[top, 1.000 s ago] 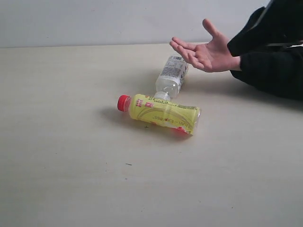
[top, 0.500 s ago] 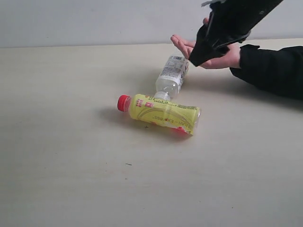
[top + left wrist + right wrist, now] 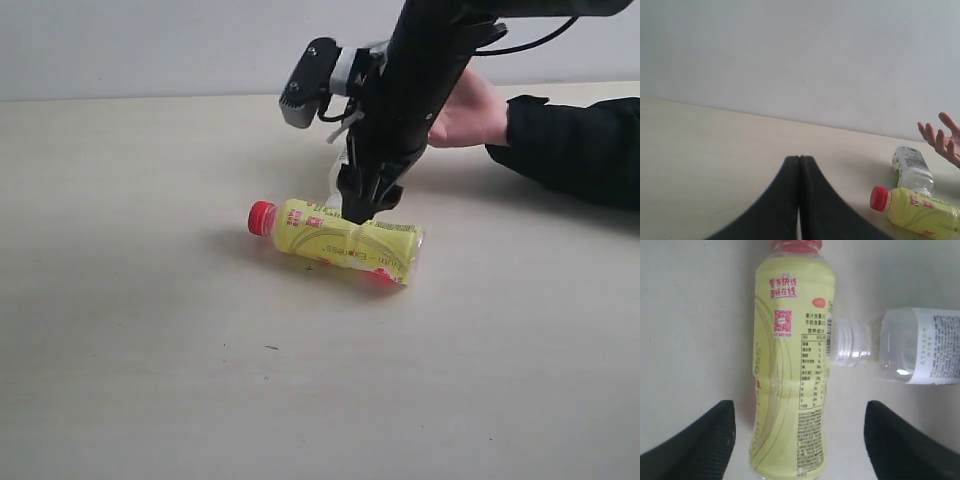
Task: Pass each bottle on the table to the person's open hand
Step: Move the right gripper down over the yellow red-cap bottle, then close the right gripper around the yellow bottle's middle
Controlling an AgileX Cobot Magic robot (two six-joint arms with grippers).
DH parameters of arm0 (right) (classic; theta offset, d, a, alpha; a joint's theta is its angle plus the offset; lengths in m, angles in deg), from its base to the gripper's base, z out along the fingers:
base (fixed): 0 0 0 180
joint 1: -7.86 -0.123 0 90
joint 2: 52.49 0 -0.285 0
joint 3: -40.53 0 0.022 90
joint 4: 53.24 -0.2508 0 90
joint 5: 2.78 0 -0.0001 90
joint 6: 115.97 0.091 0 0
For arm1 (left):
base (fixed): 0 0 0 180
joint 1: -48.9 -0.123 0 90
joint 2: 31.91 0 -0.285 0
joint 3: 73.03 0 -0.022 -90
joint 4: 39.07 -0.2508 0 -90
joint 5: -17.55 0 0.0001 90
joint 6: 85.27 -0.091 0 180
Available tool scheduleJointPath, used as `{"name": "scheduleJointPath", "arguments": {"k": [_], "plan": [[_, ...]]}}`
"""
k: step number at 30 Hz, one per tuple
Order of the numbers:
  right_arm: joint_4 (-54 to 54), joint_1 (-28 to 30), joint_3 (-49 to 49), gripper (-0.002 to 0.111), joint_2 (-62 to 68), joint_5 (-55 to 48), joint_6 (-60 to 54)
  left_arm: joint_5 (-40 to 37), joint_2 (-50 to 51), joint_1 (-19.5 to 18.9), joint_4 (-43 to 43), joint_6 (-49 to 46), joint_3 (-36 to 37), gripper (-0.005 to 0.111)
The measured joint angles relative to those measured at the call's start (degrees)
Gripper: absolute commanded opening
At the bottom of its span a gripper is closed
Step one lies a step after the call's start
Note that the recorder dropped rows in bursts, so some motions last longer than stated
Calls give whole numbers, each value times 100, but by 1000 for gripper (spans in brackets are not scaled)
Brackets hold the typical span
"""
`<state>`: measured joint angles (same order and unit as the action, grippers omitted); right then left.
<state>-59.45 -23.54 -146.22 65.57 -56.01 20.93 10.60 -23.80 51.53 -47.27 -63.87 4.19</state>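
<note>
Two lying flat: yellow-labelled bottle [image 3: 330,238], red cap [image 3: 261,217]; clear bottle [image 3: 912,345], white label [image 3: 940,346].

The pale beige table [image 3: 150,350] fills most of the exterior view. A yellow bottle [image 3: 340,240] lies on its side near the centre, red cap to the left. Just behind it lies a clear bottle [image 3: 912,167], its neck against the yellow bottle's side.

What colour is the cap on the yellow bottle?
Red cap on the yellow-labelled plastic bottle; clearest in the exterior view.
</note>
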Motion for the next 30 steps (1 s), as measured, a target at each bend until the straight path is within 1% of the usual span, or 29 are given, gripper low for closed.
{"name": "scheduleJointPath", "arguments": {"k": [6, 14, 18, 30], "plan": [[97, -80, -2, 73, 146, 266, 0, 0, 0, 0, 0, 0, 0, 0], [97, -80, -2, 73, 464, -39, 0, 0, 0, 0, 0, 0, 0, 0], [97, -80, -2, 78, 622, -39, 0, 0, 0, 0, 0, 0, 0, 0], [335, -80, -2, 78, 1074, 14, 192, 0, 0, 0, 0, 0, 0, 0]]}}
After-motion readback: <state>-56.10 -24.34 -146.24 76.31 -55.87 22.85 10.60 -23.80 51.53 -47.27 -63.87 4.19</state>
